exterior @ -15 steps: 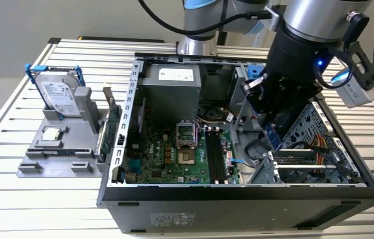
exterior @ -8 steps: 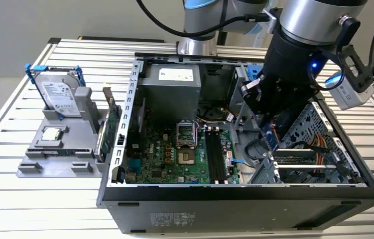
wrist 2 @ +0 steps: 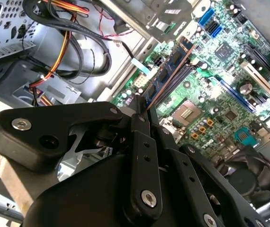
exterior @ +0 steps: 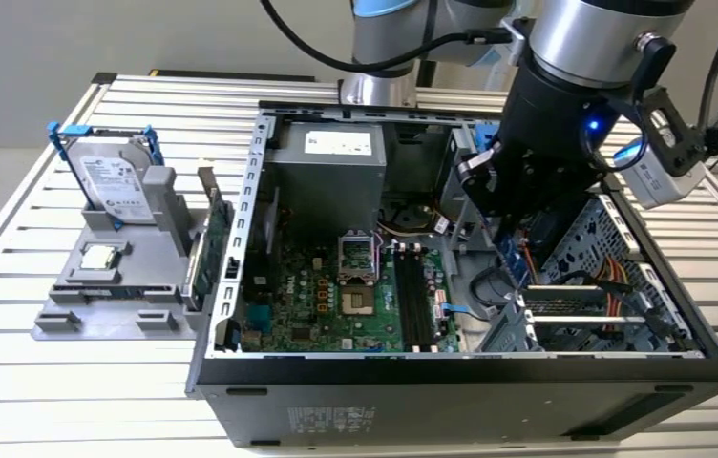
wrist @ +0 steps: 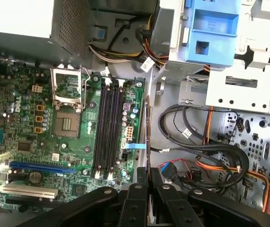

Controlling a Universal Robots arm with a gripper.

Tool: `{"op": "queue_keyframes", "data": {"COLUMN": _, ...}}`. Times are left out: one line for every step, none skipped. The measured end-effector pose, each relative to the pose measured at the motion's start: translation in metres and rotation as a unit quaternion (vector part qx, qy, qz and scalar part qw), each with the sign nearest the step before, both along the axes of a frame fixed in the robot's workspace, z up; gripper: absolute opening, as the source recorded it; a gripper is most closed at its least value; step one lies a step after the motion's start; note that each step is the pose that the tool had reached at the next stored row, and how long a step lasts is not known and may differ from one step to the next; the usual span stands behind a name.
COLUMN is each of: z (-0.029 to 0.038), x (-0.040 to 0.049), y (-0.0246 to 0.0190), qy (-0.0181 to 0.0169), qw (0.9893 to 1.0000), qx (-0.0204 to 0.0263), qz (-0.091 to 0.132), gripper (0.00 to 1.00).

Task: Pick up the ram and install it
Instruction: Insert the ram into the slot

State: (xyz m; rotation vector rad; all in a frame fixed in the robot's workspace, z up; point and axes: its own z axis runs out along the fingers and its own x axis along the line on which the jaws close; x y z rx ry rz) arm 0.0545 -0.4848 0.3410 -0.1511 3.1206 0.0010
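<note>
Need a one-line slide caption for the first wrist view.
Gripper holds the ram edge-on above the open case, beside the motherboard's memory slots.

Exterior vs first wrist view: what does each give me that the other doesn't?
Exterior view: the hard drive and silver chip sitting on the gray fixture beside the case, the slatted table, and the arm reaching down into the case.
First wrist view: the gripper, jaws shut on the ram, which is seen edge-on and not seated in a slot.
Shared: the motherboard, the processor socket and the empty memory slots.
</note>
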Motion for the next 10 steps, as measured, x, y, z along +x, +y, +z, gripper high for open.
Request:
{"op": "queue_keyframes", "data": {"z": 0.0001, "x": 0.0000, "y": 0.0002, "qy": 0.0000, "qw": 1.0000, "qx": -0.0001, "qz": 0.000, "gripper": 0.00}}
{"op": "queue_keyframes", "data": {"z": 0.0003, "x": -0.0001, "y": 0.0005, "qy": 0.0000, "qw": 1.0000, "qx": -0.0001, "qz": -0.001, "gripper": 0.00}}
{"op": "queue_keyframes", "data": {"z": 0.0008, "x": -0.0001, "y": 0.0010, "qy": 0.0000, "qw": 1.0000, "qx": -0.0001, "qz": -0.002, "gripper": 0.00}}
{"op": "queue_keyframes", "data": {"z": 0.0020, "x": -0.0001, "y": 0.0015, "qy": 0.0000, "qw": 1.0000, "qx": -0.0001, "qz": -0.002, "gripper": 0.00}}
{"op": "queue_keyframes", "data": {"z": 0.0026, "x": -0.0001, "y": 0.0022, "qy": 0.0000, "qw": 1.0000, "qx": 0.0000, "qz": -0.002, "gripper": 0.00}}
{"op": "queue_keyframes", "data": {"z": 0.0029, "x": -0.0001, "y": 0.0032, "qy": 0.0000, "qw": 1.0000, "qx": -0.0001, "qz": -0.003, "gripper": 0.00}}
{"op": "queue_keyframes", "data": {"z": 0.0030, "x": -0.0003, "y": 0.0046, "qy": 0.0000, "qw": 1.0000, "qx": -0.0001, "qz": -0.003, "gripper": 0.00}}
{"op": "queue_keyframes", "data": {"z": 0.0030, "x": -0.0003, "y": 0.0059, "qy": 0.0000, "qw": 1.0000, "qx": -0.0001, "qz": -0.004, "gripper": 0.00}}
{"op": "queue_keyframes", "data": {"z": 0.0030, "x": -0.0005, "y": 0.0076, "qy": 0.0000, "qw": 1.0000, "qx": -0.0001, "qz": -0.004, "gripper": 0.00}}
{"op": "queue_keyframes", "data": {"z": 0.0029, "x": -0.0006, "y": 0.0093, "qy": 0.0000, "qw": 1.0000, "qx": 0.0000, "qz": -0.004, "gripper": 0.00}}
